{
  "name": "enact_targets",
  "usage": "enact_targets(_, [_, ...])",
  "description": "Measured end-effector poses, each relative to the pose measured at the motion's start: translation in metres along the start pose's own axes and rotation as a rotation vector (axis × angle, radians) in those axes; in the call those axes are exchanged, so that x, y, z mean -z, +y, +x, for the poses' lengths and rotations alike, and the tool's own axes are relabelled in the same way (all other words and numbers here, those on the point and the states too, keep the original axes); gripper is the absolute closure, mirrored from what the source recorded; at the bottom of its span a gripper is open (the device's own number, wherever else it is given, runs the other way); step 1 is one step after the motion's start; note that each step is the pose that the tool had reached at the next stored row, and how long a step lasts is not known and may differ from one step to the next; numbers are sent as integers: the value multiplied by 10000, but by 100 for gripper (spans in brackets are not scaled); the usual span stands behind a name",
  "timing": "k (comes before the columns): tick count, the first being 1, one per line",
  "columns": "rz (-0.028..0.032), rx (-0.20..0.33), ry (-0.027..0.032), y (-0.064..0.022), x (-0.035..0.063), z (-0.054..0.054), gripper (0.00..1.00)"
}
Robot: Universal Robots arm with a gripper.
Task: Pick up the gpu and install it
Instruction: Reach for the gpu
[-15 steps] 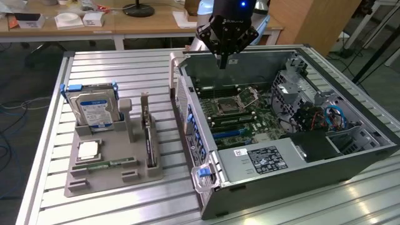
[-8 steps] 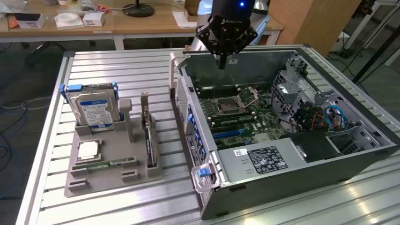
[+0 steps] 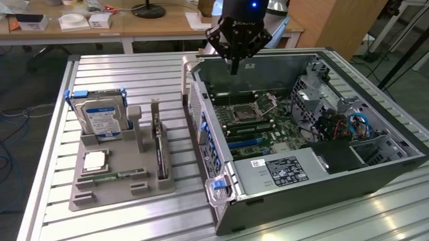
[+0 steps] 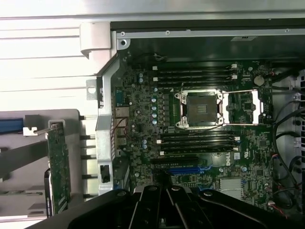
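Note:
The gpu (image 3: 159, 150) stands on edge in a slot of the grey holder (image 3: 120, 193), on the exterior view's left of the open computer case (image 3: 322, 165). In the wrist view the gpu (image 4: 58, 164) shows as a green card seen edge-on, with a silver bracket at one end. My gripper (image 3: 234, 66) hangs above the far part of the case, over the motherboard (image 3: 251, 120), well apart from the gpu. Its fingers are shut together with nothing between them. The gripper (image 4: 163, 193) also shows in the wrist view, over the blue expansion slot (image 4: 188, 169).
A hard drive (image 3: 100, 118) with a blue-white label, a processor chip (image 3: 94, 159) and a narrow memory stick (image 3: 112, 176) also sit in the holder. The case's metal walls and cables (image 3: 355, 125) surround the motherboard. A desk with clutter (image 3: 74, 20) stands behind the slatted table (image 3: 134, 70).

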State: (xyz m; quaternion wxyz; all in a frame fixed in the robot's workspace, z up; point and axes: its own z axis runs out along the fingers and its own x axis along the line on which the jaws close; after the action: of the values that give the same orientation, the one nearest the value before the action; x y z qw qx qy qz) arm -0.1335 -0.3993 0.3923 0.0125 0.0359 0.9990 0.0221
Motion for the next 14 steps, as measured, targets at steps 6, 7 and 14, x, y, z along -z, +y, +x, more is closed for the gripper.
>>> enact_targets(6, [-1,74,4,-12,-1,69,89])
enact_targets(7, [-2,89,4,-13,-2,80,89])
enact_targets(14, [-4,188,9,-23,-3,154,89])
